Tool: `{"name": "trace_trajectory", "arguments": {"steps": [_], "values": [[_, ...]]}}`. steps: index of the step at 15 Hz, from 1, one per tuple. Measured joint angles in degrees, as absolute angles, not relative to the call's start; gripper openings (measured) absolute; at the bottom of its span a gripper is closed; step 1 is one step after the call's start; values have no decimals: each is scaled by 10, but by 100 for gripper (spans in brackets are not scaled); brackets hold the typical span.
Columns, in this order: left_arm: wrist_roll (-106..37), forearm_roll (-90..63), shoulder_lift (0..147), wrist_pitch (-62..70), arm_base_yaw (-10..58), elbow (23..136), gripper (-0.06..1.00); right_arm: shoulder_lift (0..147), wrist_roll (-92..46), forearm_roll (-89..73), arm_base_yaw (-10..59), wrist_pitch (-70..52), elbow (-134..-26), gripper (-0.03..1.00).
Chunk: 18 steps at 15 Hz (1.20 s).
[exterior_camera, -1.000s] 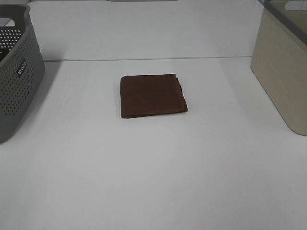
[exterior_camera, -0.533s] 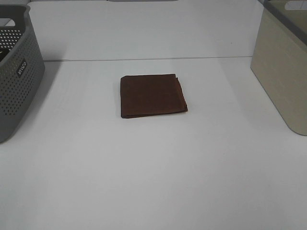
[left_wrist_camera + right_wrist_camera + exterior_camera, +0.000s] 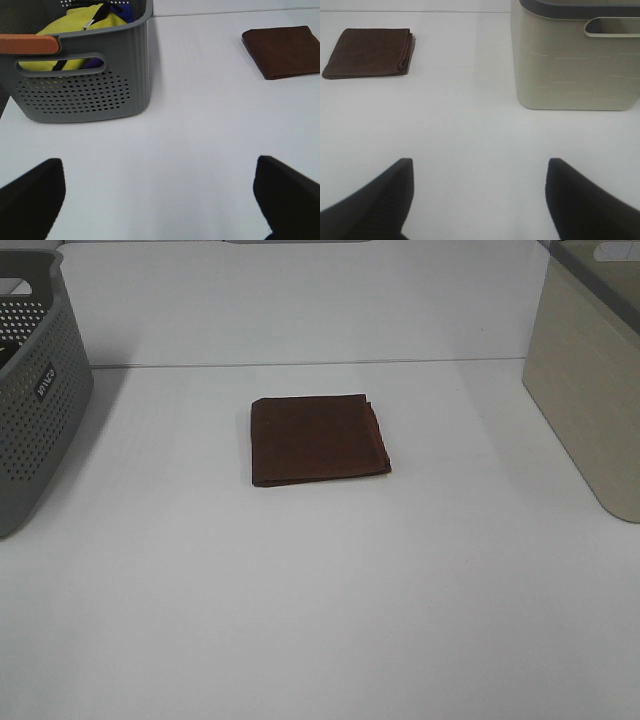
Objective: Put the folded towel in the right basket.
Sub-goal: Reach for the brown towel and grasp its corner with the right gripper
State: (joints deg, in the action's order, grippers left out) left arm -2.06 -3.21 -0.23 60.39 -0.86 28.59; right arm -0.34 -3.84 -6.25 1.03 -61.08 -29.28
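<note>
- Brown towel (image 3: 318, 440) lies flat, folded square, in the middle of the table (image 3: 300, 620), well apart from both baskets.
- Its layered edges face the beige basket (image 3: 590, 370); the right wrist view shows this clearly.
- Right edge of table: beige basket, solid walls, dark rim, slot handle. Inside not visible.
- Left edge of table: grey basket (image 3: 40, 390), perforated walls, small label on its side.
- It holds a yellow cloth (image 3: 75, 22) plus something blue (image 3: 122, 7); an orange strip (image 3: 27, 44) sits on its rim.
- Spread wide: left gripper (image 3: 159, 172), dark fingers over bare table, near the grey basket, towel well off.
- Spread wide: right gripper (image 3: 479, 165), dark fingers over bare table, beige basket ahead on one side and towel on the other.
</note>
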Motion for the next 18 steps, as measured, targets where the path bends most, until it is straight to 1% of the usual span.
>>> {"name": "trace_trajectory", "arguments": {"steps": [14,16,17,18], "values": [[-21,-32,-2,604,-9,286,97,4,-38,-65,10,-597,-296,70],[-21,-32,-2,604,-9,286,97,61,-38,-66,10,-556,-325,70],[-21,-32,-2,604,-9,286,97,109,-38,-66,10,-534,-349,70],[-21,-32,-2,604,-9,286,97,189,-38,-70,10,-515,-391,70]]}}
